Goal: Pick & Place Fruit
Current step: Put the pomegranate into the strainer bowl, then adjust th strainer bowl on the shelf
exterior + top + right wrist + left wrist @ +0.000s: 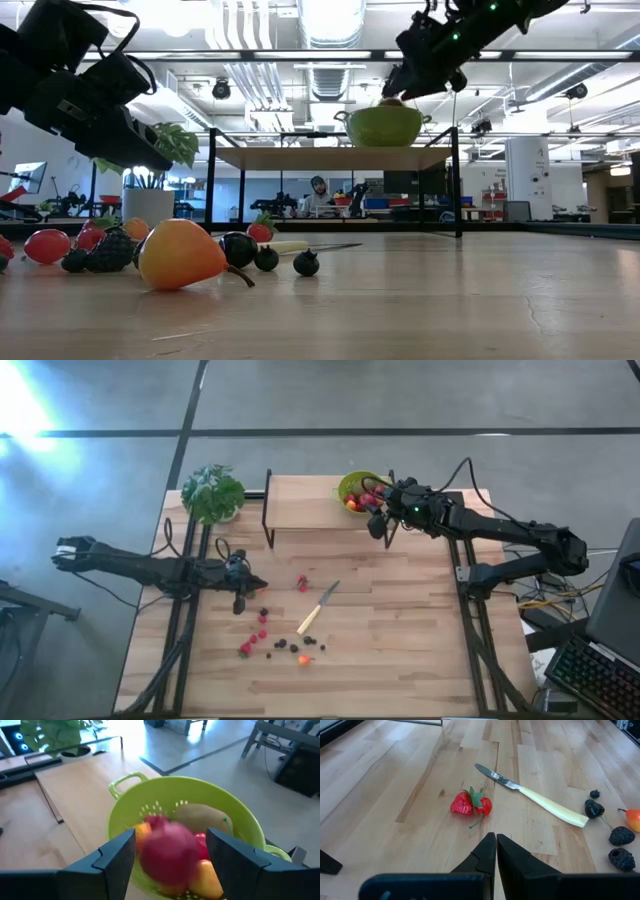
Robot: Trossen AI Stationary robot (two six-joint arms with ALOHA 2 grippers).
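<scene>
A green colander [240, 827] stands on the raised wooden shelf [300, 505] at the table's far side. It holds a brown-green kiwi-like ball [200, 815], yellow pieces and a blurred red fruit [170, 852]. My right gripper [170, 840] hovers open over the colander [352, 485], one finger on either side of the red fruit and apart from it. Small red, dark and orange fruit [272, 642] lie scattered on the table's near half. My left gripper [496, 839] is shut above the table, short of a strawberry and a small red fruit [470, 804].
A pale-handled knife [318, 608] lies on the table between the single strawberry [302, 582] and the fruit cluster. A leafy potted plant [212, 492] stands at the far left corner. The shelf's black frame [267, 510] rises from the table. Bare wood lies to the right.
</scene>
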